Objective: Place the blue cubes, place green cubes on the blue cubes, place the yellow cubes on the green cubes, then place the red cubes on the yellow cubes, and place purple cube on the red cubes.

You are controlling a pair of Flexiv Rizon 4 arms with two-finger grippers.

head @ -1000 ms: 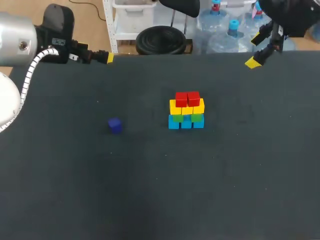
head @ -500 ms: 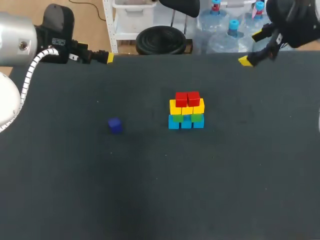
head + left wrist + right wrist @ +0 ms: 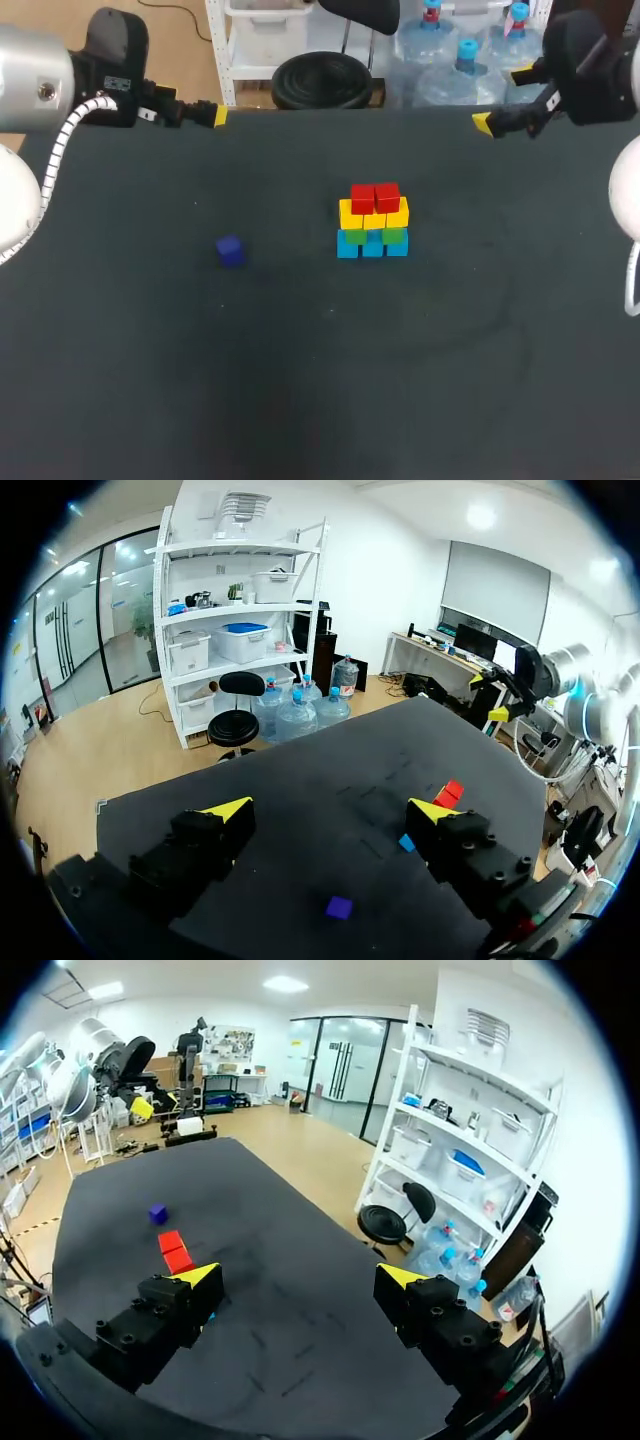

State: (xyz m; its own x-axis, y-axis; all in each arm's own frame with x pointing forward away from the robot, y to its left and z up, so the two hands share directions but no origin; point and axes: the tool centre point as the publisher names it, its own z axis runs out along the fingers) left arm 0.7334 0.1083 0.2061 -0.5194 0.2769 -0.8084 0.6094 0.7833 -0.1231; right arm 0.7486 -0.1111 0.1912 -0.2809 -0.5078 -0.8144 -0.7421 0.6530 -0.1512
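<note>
Stacked at table (image 3: 300, 380) centre: blue cubes (image 3: 372, 247), green cubes (image 3: 393, 236), yellow cubes (image 3: 398, 212), red cubes (image 3: 375, 197). Pending: purple cube (image 3: 230, 250), loose, well left of blue cubes. Left gripper (image 3: 330, 809), right gripper (image 3: 298, 1275): fingers spread, empty.

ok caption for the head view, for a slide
Stack built up to red cubes; purple cube apart, left end effector and right end effector open at far edge.
</note>
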